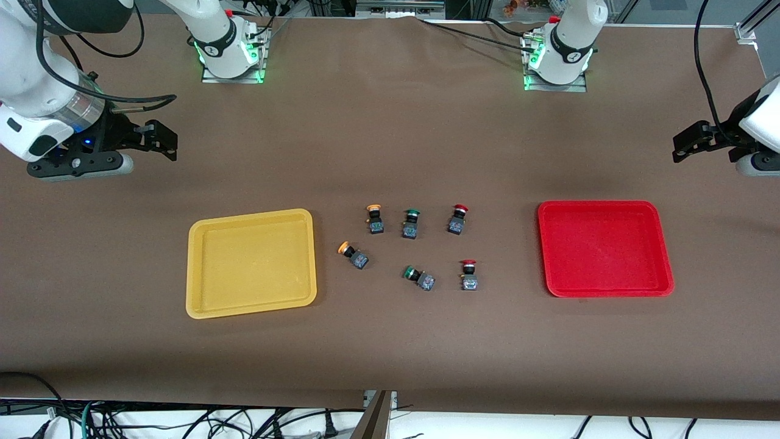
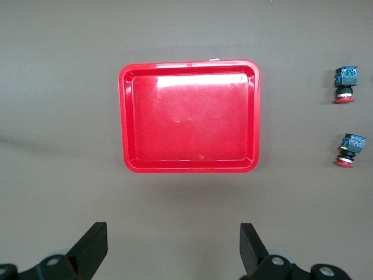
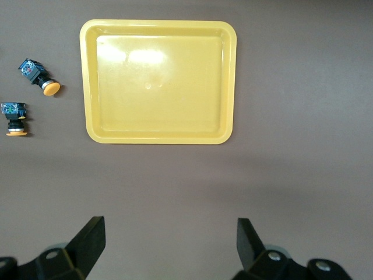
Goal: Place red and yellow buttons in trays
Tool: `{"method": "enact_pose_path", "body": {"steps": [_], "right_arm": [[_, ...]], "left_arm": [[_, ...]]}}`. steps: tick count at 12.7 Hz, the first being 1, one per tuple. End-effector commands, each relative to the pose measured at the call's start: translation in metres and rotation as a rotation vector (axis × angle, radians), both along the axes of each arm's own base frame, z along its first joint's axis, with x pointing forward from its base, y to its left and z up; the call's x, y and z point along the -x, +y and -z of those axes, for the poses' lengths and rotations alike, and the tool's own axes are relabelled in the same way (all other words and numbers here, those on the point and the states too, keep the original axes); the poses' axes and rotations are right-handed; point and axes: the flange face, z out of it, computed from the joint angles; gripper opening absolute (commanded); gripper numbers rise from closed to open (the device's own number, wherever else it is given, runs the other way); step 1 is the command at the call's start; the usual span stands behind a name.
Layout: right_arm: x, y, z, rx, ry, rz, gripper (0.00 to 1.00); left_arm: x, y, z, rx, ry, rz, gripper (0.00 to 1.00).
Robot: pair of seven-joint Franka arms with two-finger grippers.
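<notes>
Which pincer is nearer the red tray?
Left. The left pincer hovers near the red tray; the right pincer hangs at the other end, by the yellow tray.

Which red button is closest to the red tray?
The red button nearer the front camera, beside a green button; the other red one sits farther from the red tray.

Six buttons (image 1: 414,244) lie clustered on the table (image 1: 390,341) between two trays (image 1: 251,262), apart from both; neither tray holds anything.
</notes>
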Motion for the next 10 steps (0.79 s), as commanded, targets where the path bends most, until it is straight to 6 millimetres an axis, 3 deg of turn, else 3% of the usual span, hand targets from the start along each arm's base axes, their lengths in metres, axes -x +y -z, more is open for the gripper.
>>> {"method": "enact_pose_path", "body": {"steps": [1,4,6,8,9,10], "right_arm": [[0.002,-0.002,-0.007,0.006,-0.003,-0.027,1.0],[0.001,-0.003,-0.007,0.01,-0.003,-0.039,1.0],[0.0,-0.003,-0.007,0.009,-0.003,-0.037,1.0],[-0.001,-0.004,-0.004,0.011,0.001,-0.058,1.0],[-0.003,-0.003,-0.001,0.009,0.008,-0.096,1.0],[-0.005,-0.002,0.004,0.006,0.019,-0.135,1.0]], "left_arm": [[-0.013,-0.007,-0.005,-0.018,-0.124,0.031,1.0],[-0.025,-0.008,0.016,-0.001,-0.091,0.015,1.0],[-0.023,-0.018,0.006,0.008,-0.087,0.021,1.0],[-0.019,-0.019,0.012,0.051,-0.041,0.006,1.0],[-0.019,-0.025,0.018,0.053,-0.015,0.017,1.0],[-0.025,-0.046,0.037,0.071,0.026,0.05,1.0]]}}
